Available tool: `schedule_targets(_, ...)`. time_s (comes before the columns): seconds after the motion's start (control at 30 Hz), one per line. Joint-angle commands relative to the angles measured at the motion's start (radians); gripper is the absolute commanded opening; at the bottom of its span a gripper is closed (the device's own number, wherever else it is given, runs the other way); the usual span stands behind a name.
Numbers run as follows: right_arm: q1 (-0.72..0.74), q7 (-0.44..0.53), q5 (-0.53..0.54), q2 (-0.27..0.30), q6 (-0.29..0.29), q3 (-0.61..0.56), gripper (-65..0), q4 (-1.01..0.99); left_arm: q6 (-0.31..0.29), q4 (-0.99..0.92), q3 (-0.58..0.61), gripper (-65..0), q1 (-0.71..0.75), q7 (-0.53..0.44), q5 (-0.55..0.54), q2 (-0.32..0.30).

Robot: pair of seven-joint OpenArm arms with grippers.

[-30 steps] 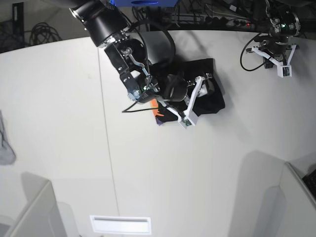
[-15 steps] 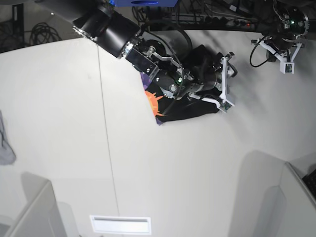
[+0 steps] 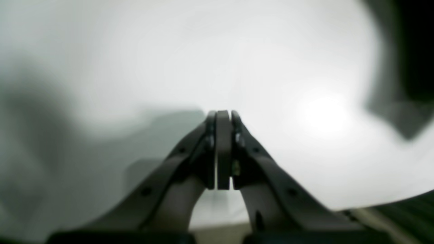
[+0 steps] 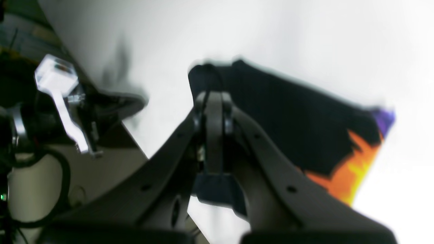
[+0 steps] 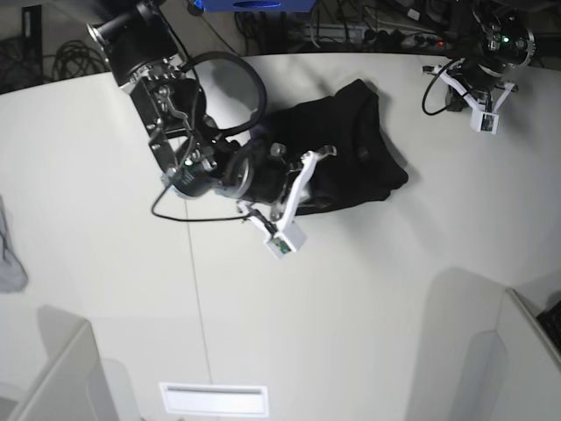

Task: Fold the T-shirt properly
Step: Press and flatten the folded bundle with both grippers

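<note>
The black T-shirt (image 5: 355, 145) lies bunched on the white table (image 5: 368, 289), right of centre. Its orange, yellow and purple print (image 4: 356, 166) shows only in the right wrist view, at one edge of the cloth (image 4: 291, 115). My right gripper (image 5: 296, 184) is at the shirt's lower-left edge. Its jaws are shut, with the tips (image 4: 213, 98) in front of a corner of the cloth; no cloth shows between them. My left gripper (image 5: 473, 92) is far from the shirt at the back right. It is shut and empty over bare table (image 3: 223, 113).
A small grey cloth (image 5: 9, 254) hangs at the table's left edge. Grey partitions stand at the front left (image 5: 61, 377) and front right (image 5: 517, 351). A white slot (image 5: 213, 399) is at the front edge. Cables lie behind the table.
My right arm has swung back from the shirt's right side to its lower-left edge. The shirt now lies more spread out, and its print no longer shows in the base view. The left arm hardly moved.
</note>
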Motion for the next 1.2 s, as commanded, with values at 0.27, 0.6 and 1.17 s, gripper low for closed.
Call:
schedule_targets(0.27,-0.114,0.018,-0.002,0.092,0.003,0.148,-65.0,0.053,-0.009,-0.003,0.018,-10.2,0.004,-0.018,-0.428,-0.015)
schedule_targets(0.6,-0.164,0.010,-0.008,0.124,0.003,0.143,-65.0,0.057,-0.009,-0.247,0.130,0.0,-0.118,0.026,-0.523,-0.008)
schedule_targets(1.17,-0.200,0.018,-0.005,0.158,0.003,0.149,-65.0,0.057,0.057,-0.319,0.262,-23.4,-0.197,0.022,-0.515,0.044)
